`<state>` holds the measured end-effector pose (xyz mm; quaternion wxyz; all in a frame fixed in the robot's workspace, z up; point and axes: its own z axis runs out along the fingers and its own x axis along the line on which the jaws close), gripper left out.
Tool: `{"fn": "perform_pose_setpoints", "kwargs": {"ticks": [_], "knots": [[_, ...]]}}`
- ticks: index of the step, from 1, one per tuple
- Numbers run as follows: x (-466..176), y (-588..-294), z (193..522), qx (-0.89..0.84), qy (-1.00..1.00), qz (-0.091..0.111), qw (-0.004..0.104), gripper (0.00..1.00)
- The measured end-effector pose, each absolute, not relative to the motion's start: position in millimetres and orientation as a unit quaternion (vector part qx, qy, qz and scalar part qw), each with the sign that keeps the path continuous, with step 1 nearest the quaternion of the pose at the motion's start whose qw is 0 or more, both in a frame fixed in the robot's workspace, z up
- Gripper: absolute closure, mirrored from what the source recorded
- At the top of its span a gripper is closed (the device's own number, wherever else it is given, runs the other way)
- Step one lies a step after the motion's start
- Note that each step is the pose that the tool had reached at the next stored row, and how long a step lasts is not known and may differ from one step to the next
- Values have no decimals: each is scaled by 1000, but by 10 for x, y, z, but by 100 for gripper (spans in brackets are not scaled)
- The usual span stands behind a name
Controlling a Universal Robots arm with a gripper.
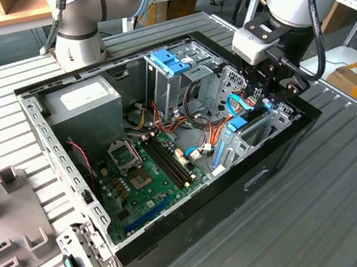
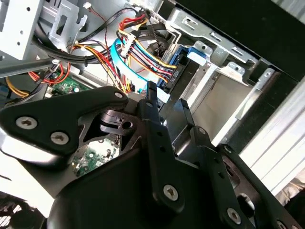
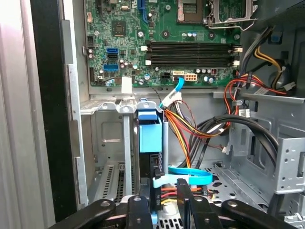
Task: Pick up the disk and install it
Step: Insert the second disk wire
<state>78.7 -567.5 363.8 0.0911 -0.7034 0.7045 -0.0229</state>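
Disk (image 3: 148, 133) stood on edge inside one computer case (image 1: 287, 141) on a ribbed table (image 1: 350, 202); we saw one gripper (image 3: 164, 202) right by it, part open.

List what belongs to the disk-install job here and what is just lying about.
Job in hand:
disk, standing on edge in its bay
pincer, right at the disk
metal bay
computer case

Just lying about:
power supply
motherboard
drive cage with blue latch
loose bracket outside the case
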Motion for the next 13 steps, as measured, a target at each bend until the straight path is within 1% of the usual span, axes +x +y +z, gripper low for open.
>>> {"fn": "perform_pose_setpoints", "kwargs": {"ticks": [4,5,6,7,8,12,13], "knots": [[796,-5632,3655,-703,705,-23,91,66],[827,-5618,3655,-703,705,-22,91,72],[857,-5611,3654,-703,705,-22,90,85],[861,-5611,3654,-703,705,-22,90,85],[860,-5611,3655,-703,705,-22,90,90],[861,-5612,3655,-703,705,-22,90,90],[862,-5613,3651,-704,705,-16,84,90]]}}
